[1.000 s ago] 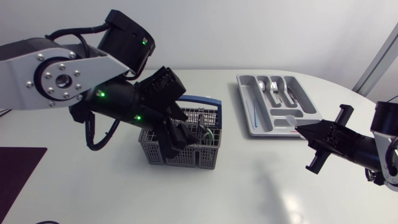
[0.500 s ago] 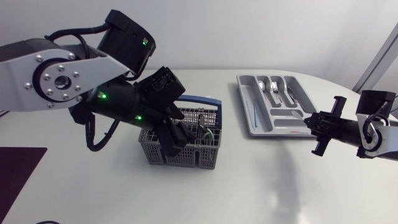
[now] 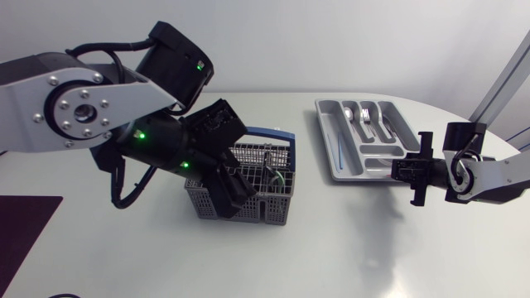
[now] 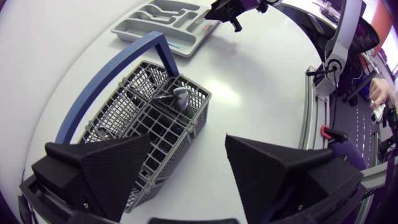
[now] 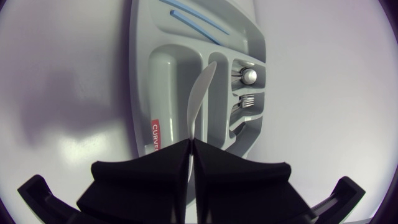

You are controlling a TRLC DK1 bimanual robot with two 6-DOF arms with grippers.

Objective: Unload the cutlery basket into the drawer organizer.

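The grey cutlery basket [image 3: 252, 186] with a blue handle [image 4: 106, 81] stands mid-table and holds a spoon [image 4: 180, 96] and other pieces [image 3: 269, 170]. My left gripper [image 3: 236, 194] hangs open just over the basket's near-left part, with its fingers [image 4: 106, 165] spread above the grid and nothing between them. The grey drawer organizer [image 3: 331, 141] lies at the back right with spoons and forks [image 3: 368, 120] in its compartments. My right gripper [image 5: 191, 146] is shut on a table knife [image 5: 200, 99]. The blade points over a long compartment of the organizer [image 5: 140, 74].
A blue-striped thin item [image 5: 193, 18] lies in the organizer's long left compartment. A spoon [image 5: 249, 76] and forks [image 5: 245, 102] fill the small compartments beside the knife. Bare white table stretches in front of the basket and organizer.
My right arm has swung from the table's right front toward the organizer, bringing the knife over its near edge. My left gripper has shifted slightly lower over the basket, staying open.
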